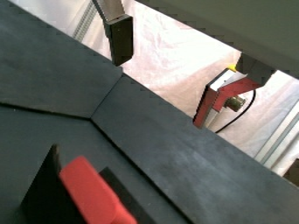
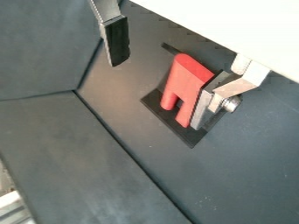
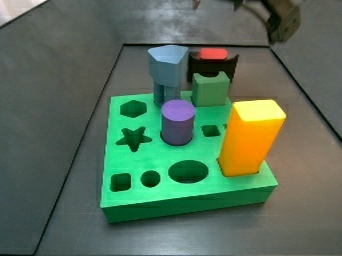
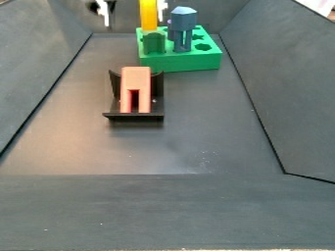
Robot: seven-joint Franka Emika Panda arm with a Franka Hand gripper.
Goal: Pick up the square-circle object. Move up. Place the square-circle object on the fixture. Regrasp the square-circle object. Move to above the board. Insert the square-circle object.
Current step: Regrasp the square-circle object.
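The square-circle object (image 2: 181,80) is a small red peg lying on the black fixture (image 2: 176,122), rounded end toward the fixture's upright. It also shows in both side views (image 4: 133,86) (image 3: 211,55). My gripper (image 2: 162,92) hangs open above the peg with nothing between its fingers. One dark pad (image 2: 115,42) is off to one side of the peg and the silver finger (image 2: 222,94) is over the fixture's edge. The green board (image 4: 197,61) (image 3: 187,190) stands beyond the fixture. In a side view the gripper (image 4: 101,8) is high at the back.
On the board stand a yellow block (image 3: 251,135), a purple cylinder (image 3: 178,122), a blue hexagonal peg (image 3: 166,70) and a green cube (image 3: 209,88). Dark sloped walls (image 4: 46,88) close in the floor on both sides.
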